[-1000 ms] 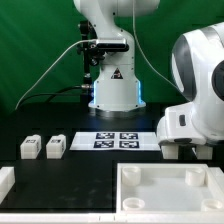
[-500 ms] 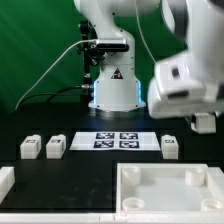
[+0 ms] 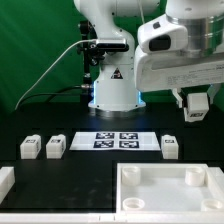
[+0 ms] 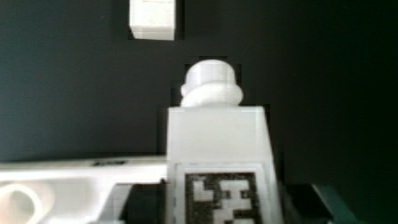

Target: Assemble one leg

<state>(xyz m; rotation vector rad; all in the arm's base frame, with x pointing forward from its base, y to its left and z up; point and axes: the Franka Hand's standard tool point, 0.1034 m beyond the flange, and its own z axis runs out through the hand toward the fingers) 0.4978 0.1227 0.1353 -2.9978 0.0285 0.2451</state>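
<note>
My gripper (image 3: 197,106) hangs high at the exterior view's right, shut on a white leg (image 3: 197,103). In the wrist view the gripper (image 4: 224,206) clamps this leg (image 4: 221,140) between dark fingers (image 4: 150,203). Its square tag faces the camera and its rounded peg points away. Three more legs lie on the black table: two side by side at the exterior view's left (image 3: 30,147) (image 3: 55,146) and one right of the marker board (image 3: 170,146). The large white panel (image 3: 128,186) lies at the front, below the gripper.
The marker board (image 3: 118,140) lies mid-table before the arm's base (image 3: 112,92). A white part (image 3: 5,180) sits at the front left edge. In the wrist view another white leg (image 4: 157,18) lies on the table and the panel's corner (image 4: 63,190) shows.
The gripper has risen from table height at the exterior view's right to well above the table, carrying the leg. The leg right of the marker board is uncovered now.
</note>
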